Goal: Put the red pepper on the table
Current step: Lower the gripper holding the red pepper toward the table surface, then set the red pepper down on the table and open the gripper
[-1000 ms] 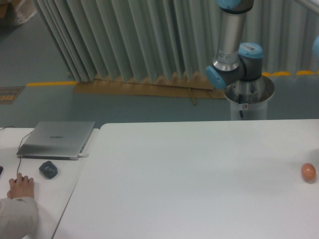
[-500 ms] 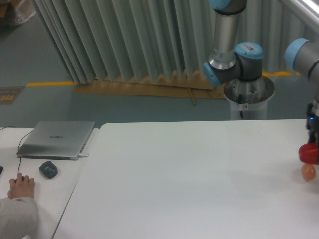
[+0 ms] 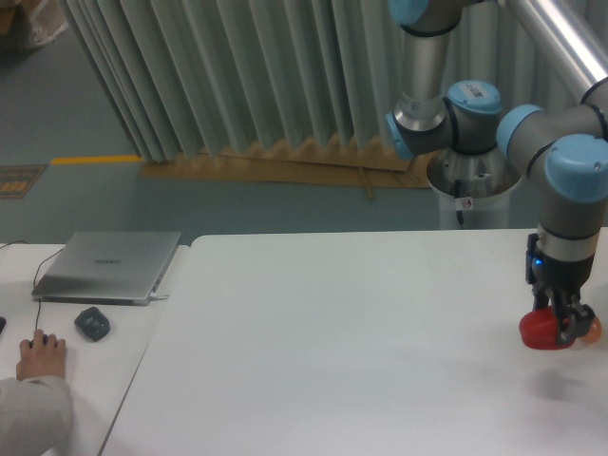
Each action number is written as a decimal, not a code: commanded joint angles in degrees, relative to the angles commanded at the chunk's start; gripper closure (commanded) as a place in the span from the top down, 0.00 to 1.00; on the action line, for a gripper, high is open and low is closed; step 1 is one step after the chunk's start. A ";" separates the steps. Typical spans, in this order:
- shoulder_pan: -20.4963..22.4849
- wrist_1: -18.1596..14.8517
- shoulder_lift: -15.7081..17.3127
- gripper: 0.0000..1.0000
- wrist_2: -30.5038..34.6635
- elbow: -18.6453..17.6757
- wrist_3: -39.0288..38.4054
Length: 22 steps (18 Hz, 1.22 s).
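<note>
The red pepper [image 3: 538, 330] hangs well above the white table [image 3: 361, 342] near its right edge, held in my gripper [image 3: 558, 323], which is shut on it from above. The pepper's right side is covered by the dark fingers [image 3: 568, 323]. A faint shadow lies on the tabletop below and to the right of it. My arm comes down from the upper right, its blue-capped wrist joint directly over the gripper.
An orange egg-shaped ball [image 3: 593, 330] peeks out just right of the gripper. The arm's base column [image 3: 472, 190] stands behind the table. On the left, a narrower desk holds a grey laptop [image 3: 109, 266], a dark mouse [image 3: 92, 323] and a person's hand [image 3: 40, 356].
The arm has swung in from the right edge, carrying the red pepper leftward and slightly down. A second ago neither gripper nor pepper was in view. The orange ball is now mostly hidden.
</note>
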 joint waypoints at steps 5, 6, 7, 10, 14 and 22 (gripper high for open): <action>0.00 1.94 -1.15 0.52 1.49 -0.44 -0.26; 0.00 1.94 -1.15 0.52 1.49 -0.44 -0.26; 0.00 2.03 -1.24 0.52 1.49 -0.44 -0.26; 0.00 2.21 -1.24 0.52 1.49 -0.53 -0.18; 0.09 3.35 -1.24 0.52 1.58 -0.97 -0.35; 0.00 3.61 -0.71 0.60 1.76 -1.67 -0.35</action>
